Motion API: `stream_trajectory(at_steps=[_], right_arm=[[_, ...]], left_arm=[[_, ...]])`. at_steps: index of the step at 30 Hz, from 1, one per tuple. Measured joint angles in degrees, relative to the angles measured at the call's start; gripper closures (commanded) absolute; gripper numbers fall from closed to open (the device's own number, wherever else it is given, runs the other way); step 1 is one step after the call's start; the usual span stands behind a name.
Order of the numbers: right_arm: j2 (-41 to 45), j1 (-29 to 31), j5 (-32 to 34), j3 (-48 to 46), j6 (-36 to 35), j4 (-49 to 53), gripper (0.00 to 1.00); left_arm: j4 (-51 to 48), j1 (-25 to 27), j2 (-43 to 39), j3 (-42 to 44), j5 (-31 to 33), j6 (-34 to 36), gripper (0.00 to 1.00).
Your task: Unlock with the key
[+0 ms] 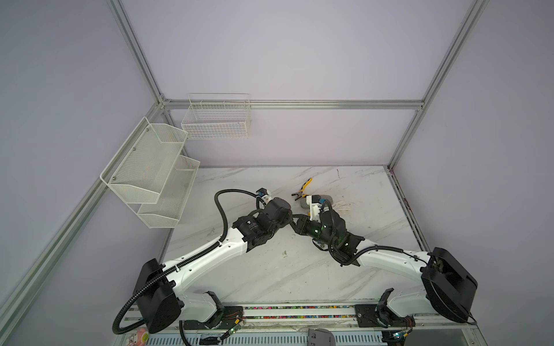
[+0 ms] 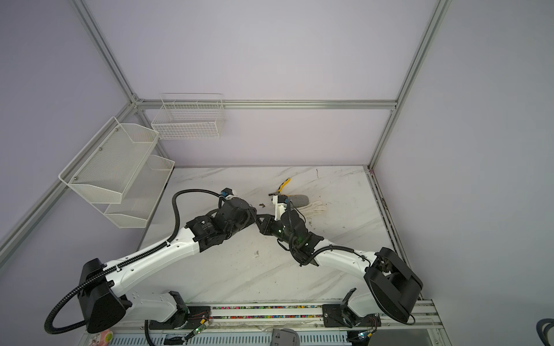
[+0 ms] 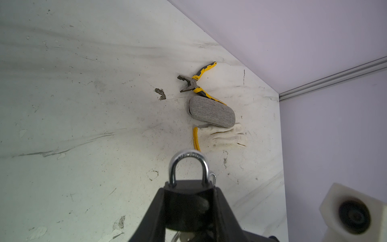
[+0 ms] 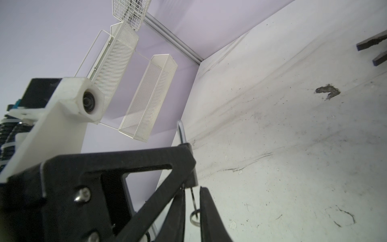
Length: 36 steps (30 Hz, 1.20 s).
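Okay: your left gripper point(image 3: 189, 191) clamps the padlock point(image 3: 185, 202); key point(image 4: 193, 200) sits edge-on inside your right gripper point(image 4: 192, 191), jaws barely parted, looks ungripped.

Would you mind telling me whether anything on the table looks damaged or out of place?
A dark chipped patch scars the table beside the pliers, which lie splayed open with one handle against the case. Nothing else stands out.

Yellow-handled pliers point(image 3: 192, 83), grey fabric case point(image 3: 211, 112), white glove point(image 3: 219, 137) side by side, mesh shelf point(image 1: 147, 167), wire basket point(image 1: 215, 124) on walls
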State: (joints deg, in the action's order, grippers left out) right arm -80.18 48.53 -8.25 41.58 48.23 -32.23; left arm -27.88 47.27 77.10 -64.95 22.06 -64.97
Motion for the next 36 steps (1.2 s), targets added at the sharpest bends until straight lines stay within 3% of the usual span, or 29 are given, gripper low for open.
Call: stream_trajectory(at_steps=[23,36], right_arm=[[-0.8,0.0,-2.0,0.1,1.8,-1.1,1.00],[0.3,-1.3,-7.3,-0.8,8.9,-9.8,1.00]], left_arm=[[0.0,-0.6,-0.3,0.1,-0.4,-1.0,1.00],[12.2,-1.2,-8.5,7.3,-2.7,-2.0,1.00]])
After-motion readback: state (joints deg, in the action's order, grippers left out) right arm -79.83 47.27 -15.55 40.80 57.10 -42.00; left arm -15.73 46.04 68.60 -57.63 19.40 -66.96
